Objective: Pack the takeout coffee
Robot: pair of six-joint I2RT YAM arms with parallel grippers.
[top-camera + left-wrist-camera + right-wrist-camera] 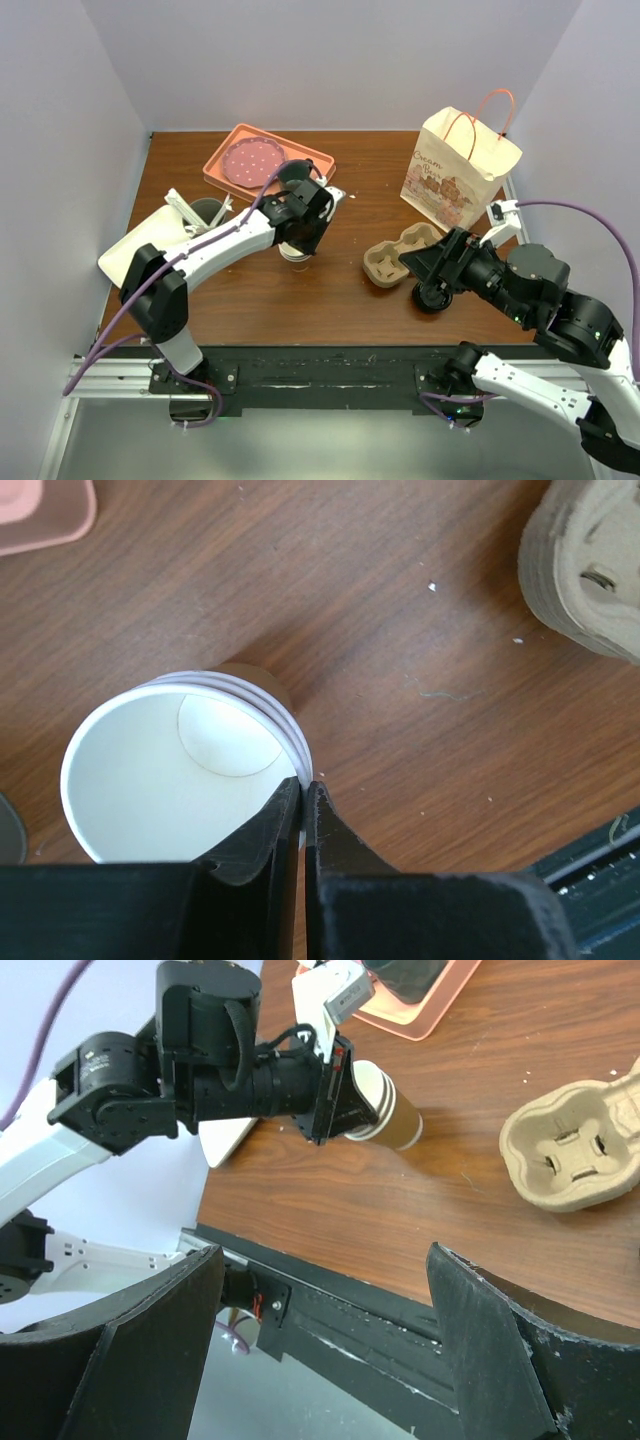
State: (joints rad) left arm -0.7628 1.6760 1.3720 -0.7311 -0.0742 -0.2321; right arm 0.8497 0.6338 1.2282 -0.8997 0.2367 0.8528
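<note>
The takeout coffee cup (170, 770) is a tan-brown paper cup, white inside, with no lid on it; it also shows under the left wrist (295, 252) and in the right wrist view (390, 1115). My left gripper (303, 785) is shut on its rim, one finger inside the cup and one outside. From above, that gripper (300, 235) sits mid-table. The right gripper (325, 1260) is open and holds nothing. It hovers near the table's front edge, to the right of the cup (425, 275).
A moulded pulp cup carrier (400, 255) lies between the two grippers. A printed paper bag (460, 170) with orange handles stands at the back right. A pink tray (310, 160) with a dotted plate sits at the back. A white plate (140, 245) lies at the left.
</note>
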